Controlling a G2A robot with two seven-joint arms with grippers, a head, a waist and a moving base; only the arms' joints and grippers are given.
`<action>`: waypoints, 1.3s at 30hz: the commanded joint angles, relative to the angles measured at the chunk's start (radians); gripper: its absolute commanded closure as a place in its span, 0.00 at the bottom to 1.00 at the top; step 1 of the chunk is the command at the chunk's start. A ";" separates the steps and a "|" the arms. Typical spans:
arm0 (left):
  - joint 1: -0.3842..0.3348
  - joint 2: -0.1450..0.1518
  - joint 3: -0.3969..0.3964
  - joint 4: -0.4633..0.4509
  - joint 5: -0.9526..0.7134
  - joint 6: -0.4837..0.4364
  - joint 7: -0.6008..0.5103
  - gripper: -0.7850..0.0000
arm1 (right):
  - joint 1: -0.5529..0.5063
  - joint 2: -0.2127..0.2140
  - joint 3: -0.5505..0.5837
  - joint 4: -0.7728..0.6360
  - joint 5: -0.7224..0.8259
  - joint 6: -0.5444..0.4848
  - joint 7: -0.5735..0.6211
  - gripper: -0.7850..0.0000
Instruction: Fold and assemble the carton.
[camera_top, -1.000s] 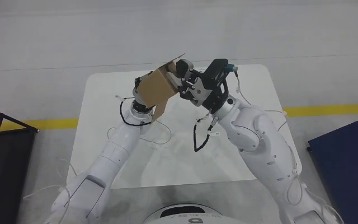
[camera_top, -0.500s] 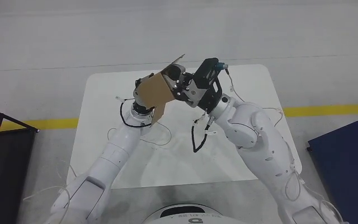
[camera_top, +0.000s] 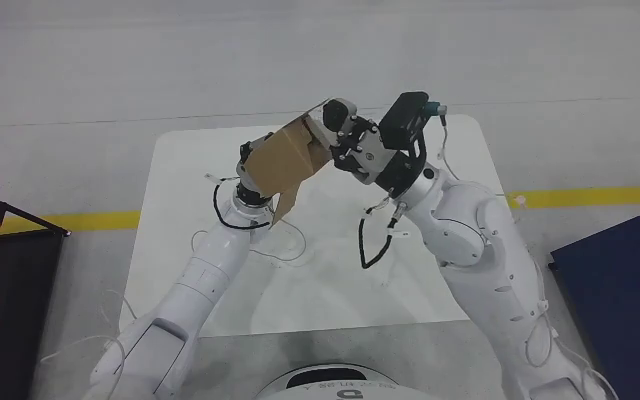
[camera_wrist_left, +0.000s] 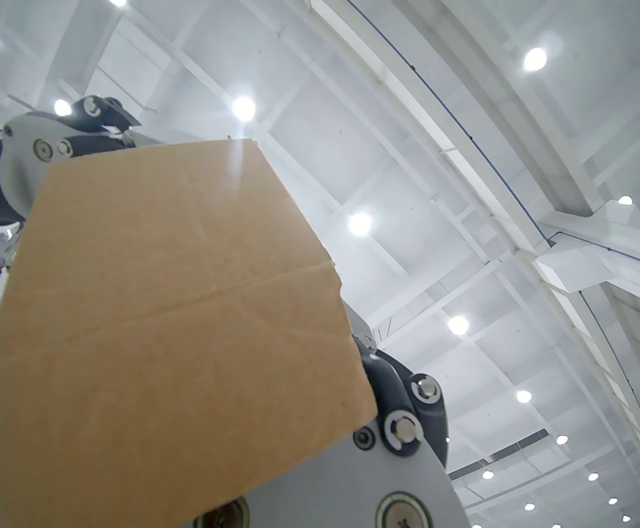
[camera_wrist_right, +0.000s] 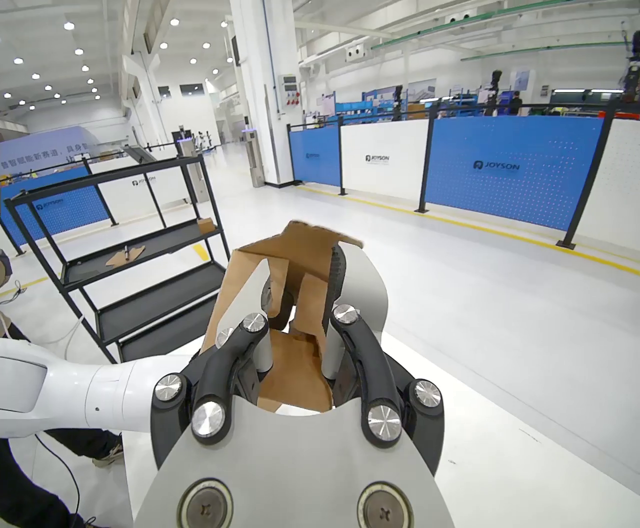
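A brown carton, partly folded, is held in the air above the white table. My left gripper sits under its left end, shut on a panel; one finger shows beside the cardboard. My right gripper meets the carton's right end. In the right wrist view its fingers stand inside the open end of the carton, with nothing pinched between them. The carton hides the left gripper's other finger.
Loose black and white cables lie on the table under the arms. A black rack stands off the table's left side and a dark blue object off its right. A yellow line crosses the floor.
My right gripper pushed left into the carton's end, then drew back right and farther from me. The raised top flap now lies lower and the carton reaches farther right. The left arm barely moved.
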 joint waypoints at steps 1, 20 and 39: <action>0.001 0.001 -0.001 -0.003 0.004 0.000 0.000 1.00 | -0.002 0.002 0.033 -0.017 0.004 0.003 -0.009 0.60; 0.025 0.006 -0.019 -0.024 0.010 0.000 0.000 1.00 | 0.214 -0.007 -0.037 0.046 0.075 -0.027 0.220 0.64; 0.023 0.004 -0.019 -0.023 0.021 0.000 0.000 1.00 | 0.076 0.023 0.038 -0.060 0.218 -0.056 0.381 0.56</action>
